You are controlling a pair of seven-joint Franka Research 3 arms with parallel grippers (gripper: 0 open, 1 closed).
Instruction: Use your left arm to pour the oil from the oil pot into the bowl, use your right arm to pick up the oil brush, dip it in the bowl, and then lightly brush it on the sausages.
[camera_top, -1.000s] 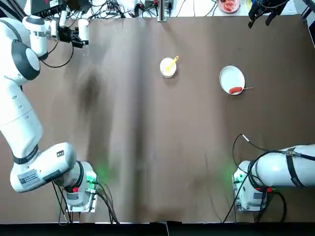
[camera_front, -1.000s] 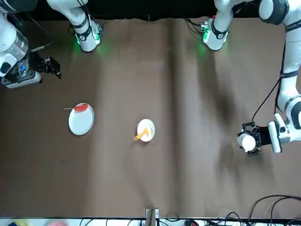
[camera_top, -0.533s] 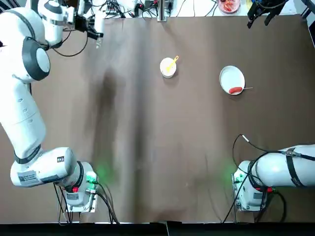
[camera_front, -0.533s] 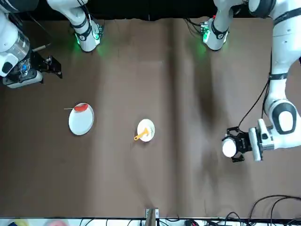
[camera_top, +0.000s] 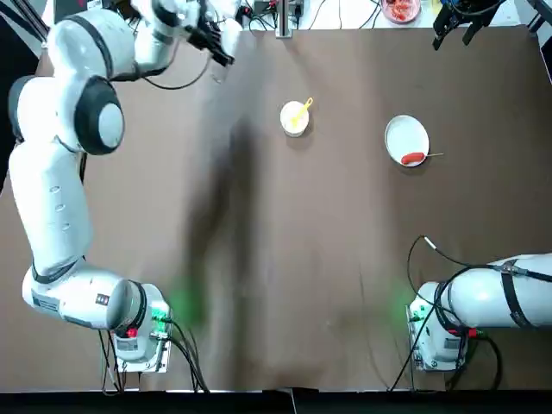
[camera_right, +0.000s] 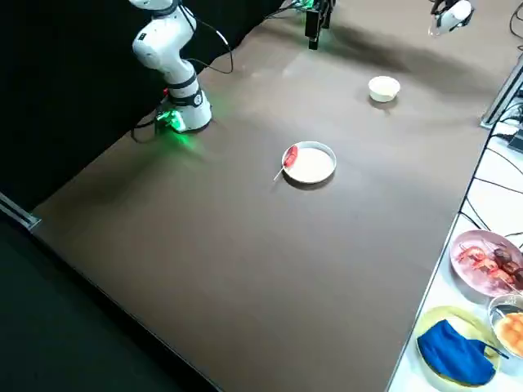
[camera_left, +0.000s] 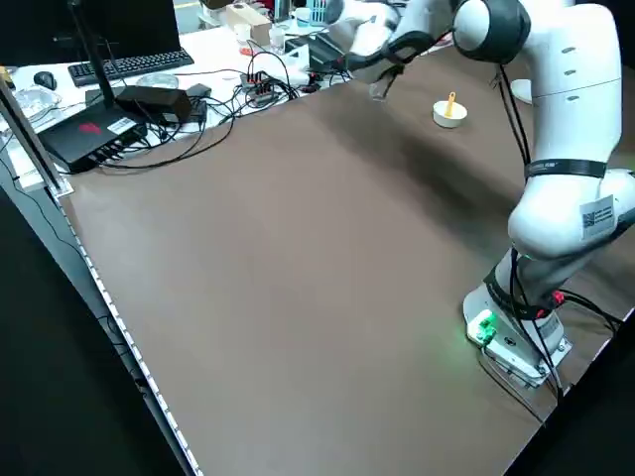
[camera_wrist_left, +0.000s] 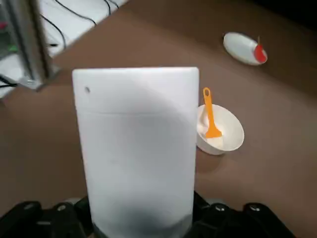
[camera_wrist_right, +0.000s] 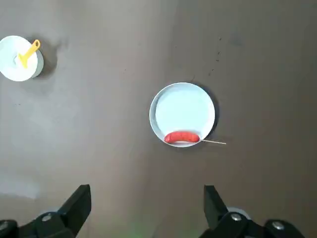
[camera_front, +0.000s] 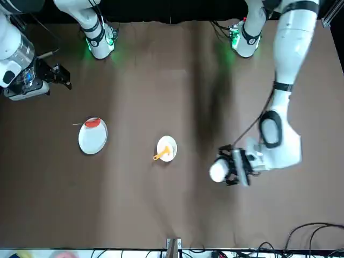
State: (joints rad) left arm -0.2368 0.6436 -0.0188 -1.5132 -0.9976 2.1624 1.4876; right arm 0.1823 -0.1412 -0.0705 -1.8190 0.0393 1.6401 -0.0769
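The left gripper [camera_front: 228,171] holds the oil pot [camera_wrist_left: 136,148], fingers clamped on it, white cap toward the wrist camera, seemingly tilted with its top end up above the tabletop [camera_top: 285,259] at the bowl's [camera_top: 294,119] ten o'clock in the top view. The oil brush [camera_top: 301,109] stands in the bowl, handle toward one o'clock. At four o'clock, the sausage [camera_top: 412,158] lies on the plate [camera_top: 406,136], stick pointing right. The right gripper [camera_wrist_right: 146,198] hangs above with fingers wide.

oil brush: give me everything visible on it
The oil brush is short, with a yellow-orange, plastic-looking handle ending in a small ring. It stands tilted in the white bowl, tip down inside, handle leaning on and poking past the rim. Only the bowl touches it; neither end effector is near.
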